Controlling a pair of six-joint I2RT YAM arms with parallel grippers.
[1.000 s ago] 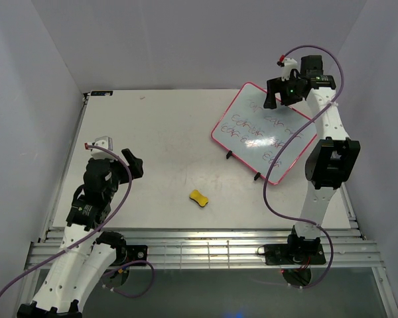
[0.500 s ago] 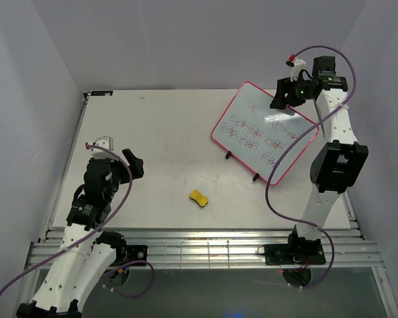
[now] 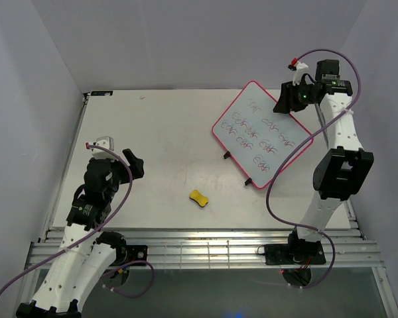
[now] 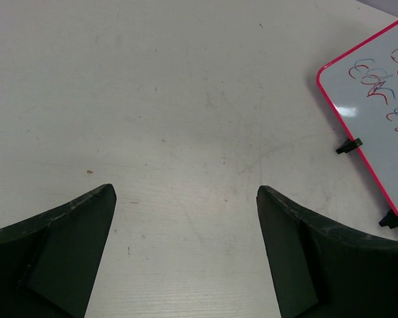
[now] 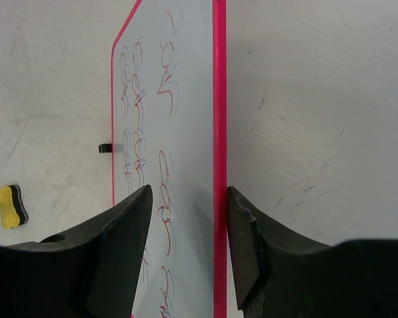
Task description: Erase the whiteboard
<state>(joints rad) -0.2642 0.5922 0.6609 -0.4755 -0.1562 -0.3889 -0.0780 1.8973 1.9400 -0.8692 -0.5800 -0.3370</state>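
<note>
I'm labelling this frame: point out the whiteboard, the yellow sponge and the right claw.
whiteboard [image 3: 262, 132], top view, middle of its written white face.
yellow sponge [image 3: 199, 197], top view, its centre.
right claw [image 5: 188, 199], right wrist view, midway between fingertips.

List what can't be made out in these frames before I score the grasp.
- Right wrist view: whether the right gripper will hold the whiteboard frame; its fingers are still open around it.
- Top view: part of the whiteboard's far edge, covered by that gripper; the writing, too small to read.
- Left wrist view: most of the whiteboard, cut off by the right edge.
</note>
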